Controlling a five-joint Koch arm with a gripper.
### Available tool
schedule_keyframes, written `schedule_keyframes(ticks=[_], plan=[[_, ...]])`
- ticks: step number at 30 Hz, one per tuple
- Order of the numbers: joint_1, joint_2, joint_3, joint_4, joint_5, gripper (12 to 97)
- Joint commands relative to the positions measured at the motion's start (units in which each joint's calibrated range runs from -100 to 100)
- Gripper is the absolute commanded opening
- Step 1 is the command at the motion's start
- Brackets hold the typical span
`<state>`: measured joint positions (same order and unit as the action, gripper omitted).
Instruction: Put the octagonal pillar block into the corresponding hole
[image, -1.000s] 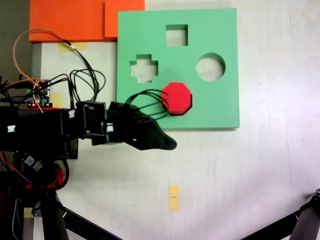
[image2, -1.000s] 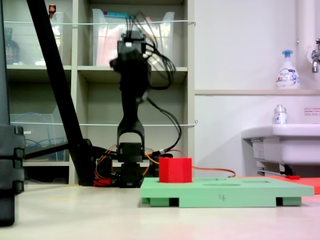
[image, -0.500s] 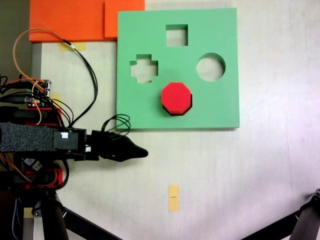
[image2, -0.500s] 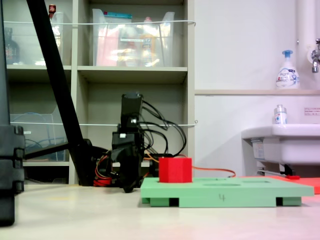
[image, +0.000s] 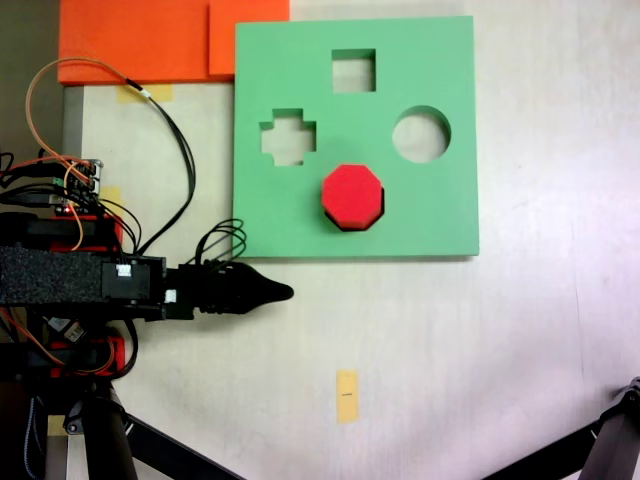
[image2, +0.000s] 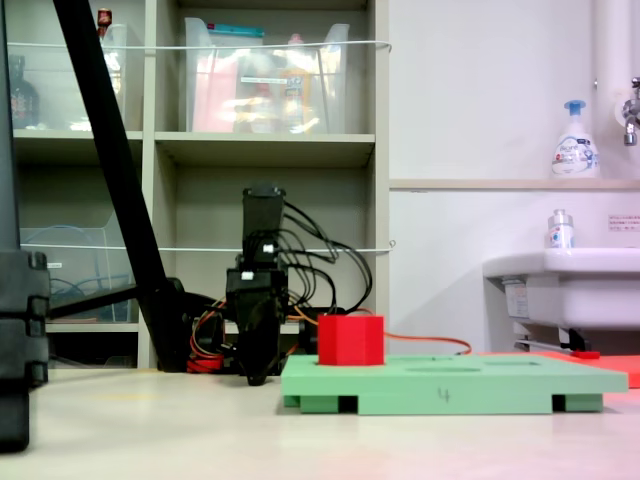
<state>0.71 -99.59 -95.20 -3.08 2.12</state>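
Faintly, a "4" marks the green board's (image2: 450, 385) edge; red block (image: 352, 196) sits in its hole; gripper (image: 282, 291) state unclear.

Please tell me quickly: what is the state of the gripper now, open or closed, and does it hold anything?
Gripper: holds nothing; open or closed cannot be told, as one pointed tip shows. The red octagonal block sits apart on the green board.

Green board (image: 420, 210) on pale table (image: 520, 340)
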Motion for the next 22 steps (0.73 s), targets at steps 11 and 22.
schedule_keyframes(ticks=[11, 22], plan=[[0.05, -0.41, -4.8, 2.94, -0.59, 48.6], [0.05, -0.41, -4.8, 2.94, -0.59, 48.6]])
